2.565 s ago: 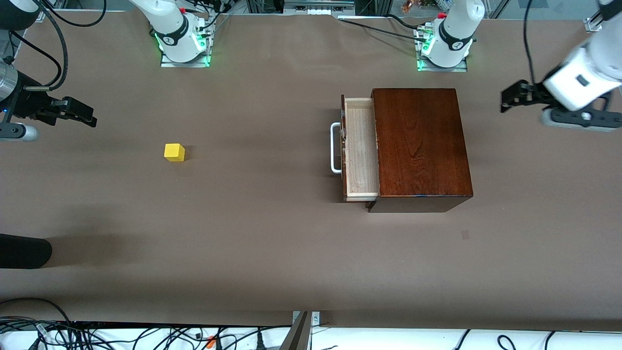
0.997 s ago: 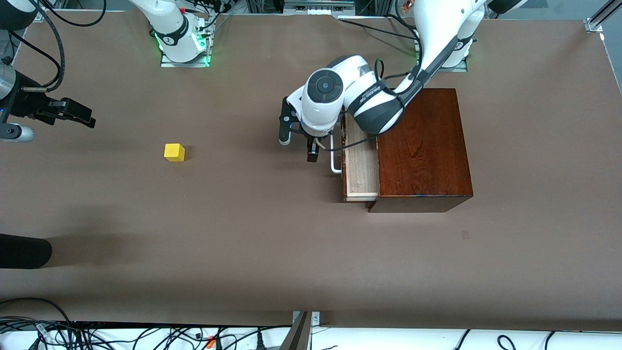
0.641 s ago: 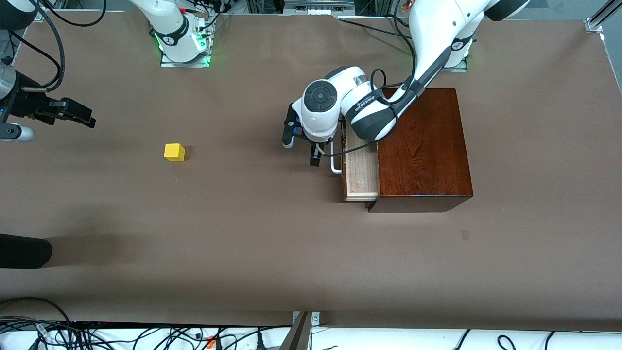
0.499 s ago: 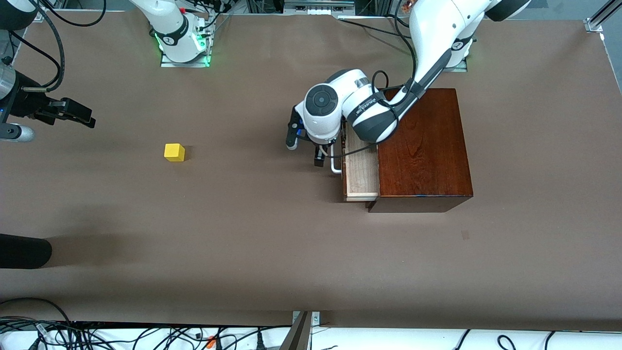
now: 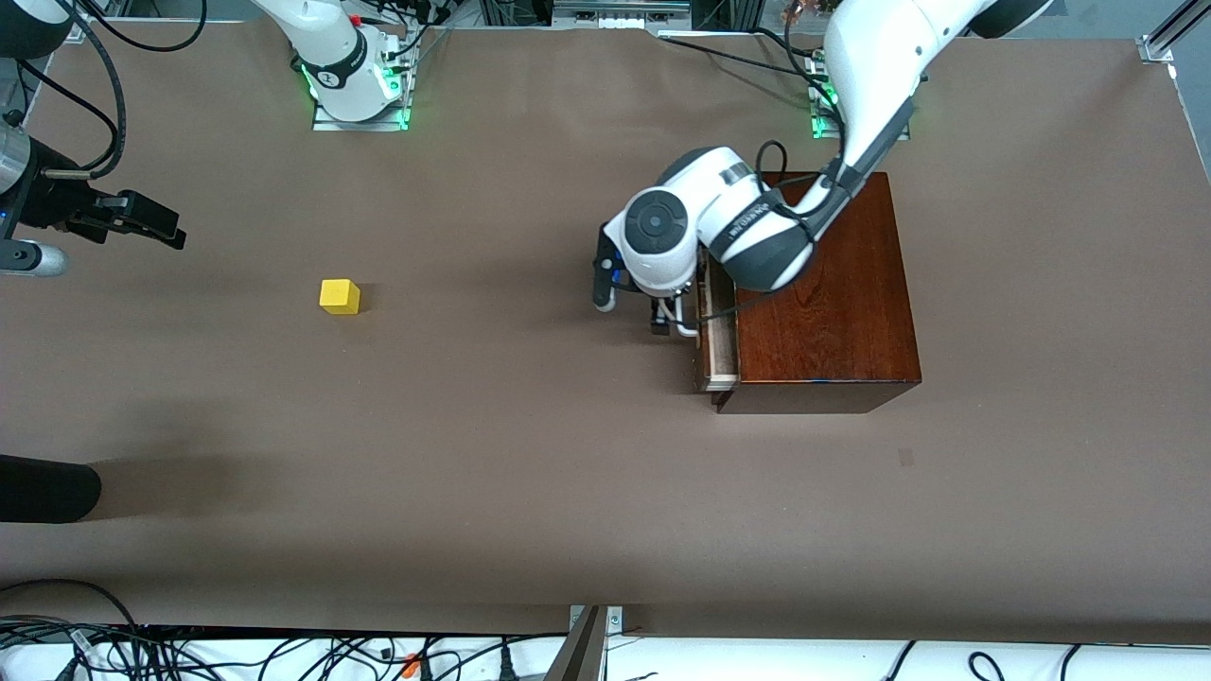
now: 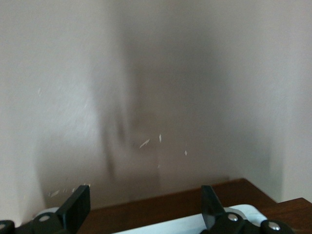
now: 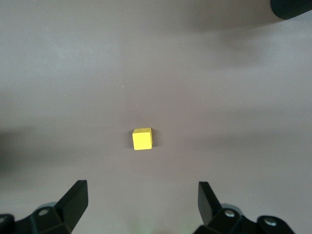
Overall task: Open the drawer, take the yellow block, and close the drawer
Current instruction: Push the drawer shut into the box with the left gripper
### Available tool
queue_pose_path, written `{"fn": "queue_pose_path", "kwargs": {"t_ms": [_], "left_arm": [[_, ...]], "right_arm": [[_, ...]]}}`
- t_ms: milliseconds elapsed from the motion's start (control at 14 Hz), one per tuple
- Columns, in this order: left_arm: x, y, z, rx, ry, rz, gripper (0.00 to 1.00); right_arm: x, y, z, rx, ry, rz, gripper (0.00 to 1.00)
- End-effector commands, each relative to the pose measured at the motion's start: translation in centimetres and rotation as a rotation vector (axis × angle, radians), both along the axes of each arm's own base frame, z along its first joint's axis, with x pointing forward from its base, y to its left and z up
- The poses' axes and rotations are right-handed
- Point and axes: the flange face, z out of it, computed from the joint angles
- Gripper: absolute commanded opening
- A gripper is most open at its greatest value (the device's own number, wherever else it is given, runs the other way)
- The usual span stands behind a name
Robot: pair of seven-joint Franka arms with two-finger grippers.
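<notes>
The dark wooden box (image 5: pixel 823 284) stands toward the left arm's end of the table. Its drawer (image 5: pixel 721 326) sticks out only a narrow strip, showing pale wood. My left gripper (image 5: pixel 631 305) is open and low at the drawer's front, by the white handle (image 5: pixel 683 326). In the left wrist view the gripper (image 6: pixel 144 192) is spread wide, with the handle (image 6: pixel 185 225) and the dark drawer front (image 6: pixel 170 204) between the fingers. The yellow block (image 5: pixel 340 296) sits on the table toward the right arm's end. My right gripper (image 5: pixel 142 222) waits open, with the block (image 7: pixel 142 139) ahead of its fingers (image 7: pixel 78 195).
A black rounded object (image 5: pixel 47 487) juts in at the right arm's end, nearer the front camera; it also shows in the right wrist view (image 7: pixel 292 7). Cables (image 5: pixel 284 653) lie along the table's near edge. Brown table surface (image 5: pixel 492 426) lies between block and box.
My left arm swung in from the table's end to the handle and pushed the drawer most of the way into the box. The right arm and the block have not moved.
</notes>
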Motion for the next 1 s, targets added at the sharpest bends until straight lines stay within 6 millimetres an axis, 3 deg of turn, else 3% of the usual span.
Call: {"fn": "queue_pose_path", "kwargs": {"t_ms": [0, 641, 926], "left_arm": [[1.1, 2.4, 1.3, 0.033, -0.008, 0.011, 1.0], [1.5, 3.8, 1.9, 0.063, 0.01, 0.028, 1.0], [1.4, 3.4, 2.3, 0.05, 0.009, 0.054, 1.0]], "right_arm": [[0.0, -0.1, 0.7, 0.02, -0.012, -0.015, 1.0], [0.0, -0.1, 0.7, 0.018, -0.012, -0.014, 1.0], [0.0, 0.0, 0.7, 0.02, -0.009, -0.013, 1.0]]}}
